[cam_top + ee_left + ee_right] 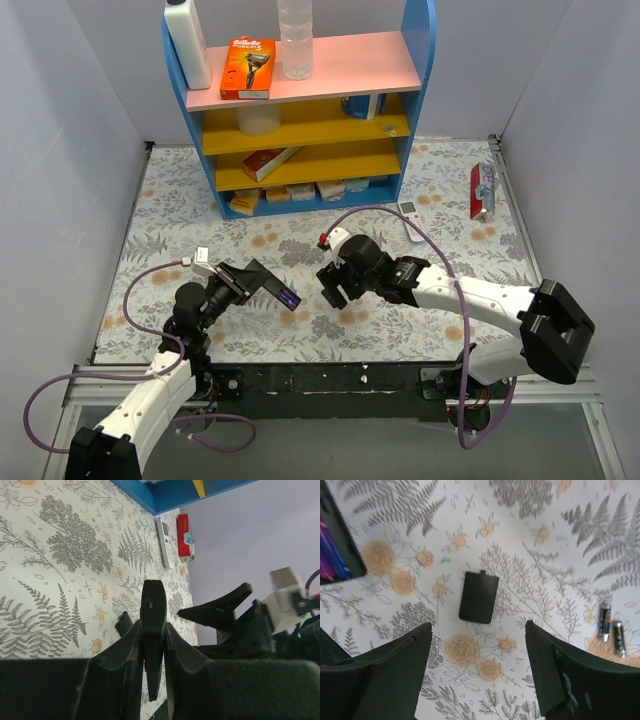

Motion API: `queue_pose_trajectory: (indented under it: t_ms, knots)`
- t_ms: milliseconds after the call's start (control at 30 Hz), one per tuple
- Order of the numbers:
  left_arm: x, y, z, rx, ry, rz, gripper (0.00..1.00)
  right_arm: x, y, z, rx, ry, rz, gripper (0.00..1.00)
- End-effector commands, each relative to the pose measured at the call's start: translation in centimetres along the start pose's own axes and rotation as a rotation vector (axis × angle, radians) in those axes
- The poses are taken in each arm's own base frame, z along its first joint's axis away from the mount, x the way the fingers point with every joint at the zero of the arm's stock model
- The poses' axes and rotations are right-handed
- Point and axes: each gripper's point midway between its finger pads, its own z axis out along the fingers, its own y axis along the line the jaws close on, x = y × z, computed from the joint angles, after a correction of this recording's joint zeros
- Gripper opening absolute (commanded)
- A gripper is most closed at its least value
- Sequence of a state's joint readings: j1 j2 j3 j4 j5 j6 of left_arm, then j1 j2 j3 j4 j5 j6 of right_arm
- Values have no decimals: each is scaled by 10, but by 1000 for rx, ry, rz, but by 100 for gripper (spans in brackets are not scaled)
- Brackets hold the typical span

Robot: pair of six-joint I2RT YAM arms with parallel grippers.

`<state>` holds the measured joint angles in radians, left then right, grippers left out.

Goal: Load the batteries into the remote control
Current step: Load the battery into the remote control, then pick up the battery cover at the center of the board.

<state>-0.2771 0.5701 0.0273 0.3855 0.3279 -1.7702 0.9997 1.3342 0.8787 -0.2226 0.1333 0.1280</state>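
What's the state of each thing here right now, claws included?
Left claw: shut on the black remote.
Right claw: open, holding nothing.
Black remote: compartment uncovered, purple batteries inside.
Battery cover: off, lying flat on the table.
Two dark batteries: loose on the table.
White remote: lying on the table, untouched.

- The remote [345,540] is cut off at the upper left of the right wrist view; its batteries [330,555] are only partly seen.
- Two dark cells [611,630] at lower right are blurred.
- In the left wrist view, the remote's lower end is visible between the fingers of the left end effector [152,635].
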Motion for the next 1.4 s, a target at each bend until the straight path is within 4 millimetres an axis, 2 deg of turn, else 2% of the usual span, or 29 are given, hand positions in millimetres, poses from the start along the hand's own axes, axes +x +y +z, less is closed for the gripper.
queue_pose_trajectory:
  t_ms: [0, 367, 733, 967, 1133, 1200, 1300, 1367]
  knots:
    - [-2, 22, -4, -94, -37, 17, 0, 34, -6, 13, 48, 103, 57, 82]
    - [2, 27, -6, -101, -27, -8, 0, 66, -1, 45, 47, 271, 67, 77]
    - [4, 22, -5, -81, -14, -23, 0, 74, 8, 60, 15, 334, 55, 70]
    - [4, 19, -5, -67, -11, -27, 0, 86, 3, 66, 50, 401, 43, 65]
    - [5, 12, -5, -41, -1, -38, 0, 94, -5, 63, 91, 432, 25, 55]
    - [8, 16, -6, -41, 6, -50, 0, 94, -9, 59, 108, 435, 16, 47]
    - [9, 10, -6, -13, 10, -59, 0, 88, -12, 53, 122, 420, 4, 36]
    - [11, 7, -6, 3, 21, -69, 0, 81, -13, 47, 124, 398, -3, 33]
